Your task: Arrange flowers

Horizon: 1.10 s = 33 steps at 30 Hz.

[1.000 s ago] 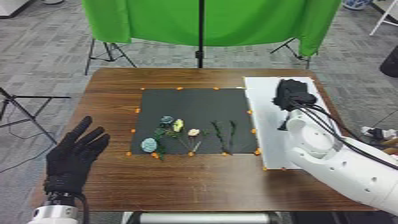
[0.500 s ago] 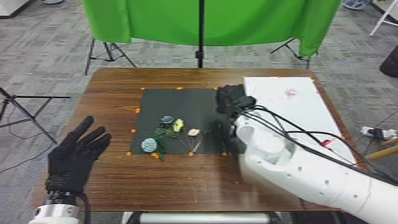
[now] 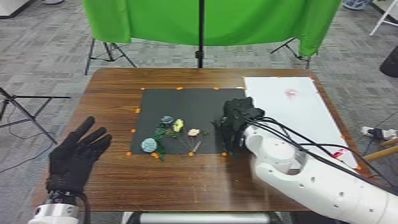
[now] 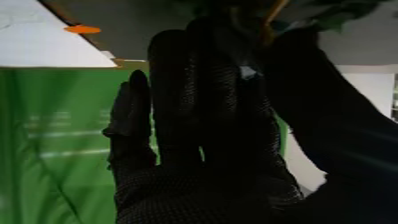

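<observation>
Right now the flowers (image 3: 194, 132) lie on a dark mat (image 3: 182, 103) in the nearer left half of the table (image 3: 169, 186), heads bunched toward the table's left edge. The right robot hand (image 3: 236, 120) is over the mat's right edge, beside the white sheet (image 3: 293, 112) that runs along the table's right edge. Its fingers are fairly straight with the thumb close by; in the right wrist view a thin brown stem (image 4: 274, 19) and some leaves (image 4: 336, 17) are near the fingertips, but I cannot tell whether anything is held. The left robot hand (image 3: 73, 157) is open near the table's left edge. The main risk, I'd judge, is a poor pinch: gloved fingertips closing slightly high could slide off so slim a stem or roll it away. Leaves snagging on the fabric might also drag neighbouring greenery along, and a low sideways sweep could scatter the bunch.
</observation>
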Tool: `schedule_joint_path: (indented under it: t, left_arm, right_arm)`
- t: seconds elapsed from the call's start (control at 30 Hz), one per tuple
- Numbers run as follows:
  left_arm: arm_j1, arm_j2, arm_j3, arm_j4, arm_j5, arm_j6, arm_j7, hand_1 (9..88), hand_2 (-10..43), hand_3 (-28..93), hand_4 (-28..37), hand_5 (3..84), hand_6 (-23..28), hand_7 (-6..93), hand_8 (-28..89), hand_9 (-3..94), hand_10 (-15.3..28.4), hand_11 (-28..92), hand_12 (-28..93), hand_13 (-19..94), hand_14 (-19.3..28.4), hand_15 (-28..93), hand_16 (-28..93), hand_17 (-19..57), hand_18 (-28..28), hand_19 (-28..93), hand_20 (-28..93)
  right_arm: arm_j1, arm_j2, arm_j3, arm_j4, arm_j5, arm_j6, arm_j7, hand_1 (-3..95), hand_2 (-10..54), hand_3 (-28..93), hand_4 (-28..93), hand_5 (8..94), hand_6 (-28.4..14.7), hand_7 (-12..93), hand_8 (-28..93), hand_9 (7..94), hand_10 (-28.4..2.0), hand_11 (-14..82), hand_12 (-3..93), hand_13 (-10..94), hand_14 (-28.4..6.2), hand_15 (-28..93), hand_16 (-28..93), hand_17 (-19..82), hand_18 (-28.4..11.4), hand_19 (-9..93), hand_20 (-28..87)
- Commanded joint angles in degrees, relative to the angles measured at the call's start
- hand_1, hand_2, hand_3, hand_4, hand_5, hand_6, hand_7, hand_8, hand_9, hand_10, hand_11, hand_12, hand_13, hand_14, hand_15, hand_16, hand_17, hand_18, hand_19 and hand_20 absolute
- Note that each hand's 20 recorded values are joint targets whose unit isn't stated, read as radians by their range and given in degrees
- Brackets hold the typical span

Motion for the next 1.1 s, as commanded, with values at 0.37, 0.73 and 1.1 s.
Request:
schedule_joint_path:
  t: [0.37,0.73,1.1]
  left_arm:
    - [1.0,-0.43,0.12,0.19,0.61,-0.29,0.10,22.3,5.1,80,-28.3,36.0,7.9,11.4,-10,34.7,20.4,23,11,24,28.4,51,-9,-9.3,26.4,55,14]
    - [1.8,1.23,0.19,-0.13,-0.80,0.77,2.62,22.4,5.1,80,-28.3,35.9,7.9,11.3,-10,34.6,20.4,23,11,24,28.4,51,-9,-9.3,26.4,55,14]
    - [1.8,2.27,0.24,-0.52,-1.91,1.59,3.96,22.2,5.0,80,-28.2,35.9,7.8,11.4,-10,34.7,20.6,23,11,24,28.4,51,-9,-9.3,26.5,55,15]
  right_arm:
    - [-1.5,6.7,7.6,-4.4,3.3,4.6,0.0,33.2,-9.5,82,-28,58.2,-0.8,15,-13,61.1,-13.2,38.3,16.9,55,-11.0,75,14,17,-20.9,79,46]
    - [17.4,7.4,-3.8,14.2,8.2,10.4,7.1,31.8,-9.5,82,-28,56.3,-1.3,15,-13,57.0,-14.1,26.9,13.7,53,-11.7,74,11,19,-20.8,81,45]
    - [17.7,2.7,0.1,23.4,12.0,-3.6,9.3,31.9,-9.5,83,-28,50.9,-0.6,14,-13,51.8,-15.0,20.1,13.6,49,-12.8,73,10,17,-20.7,79,45]
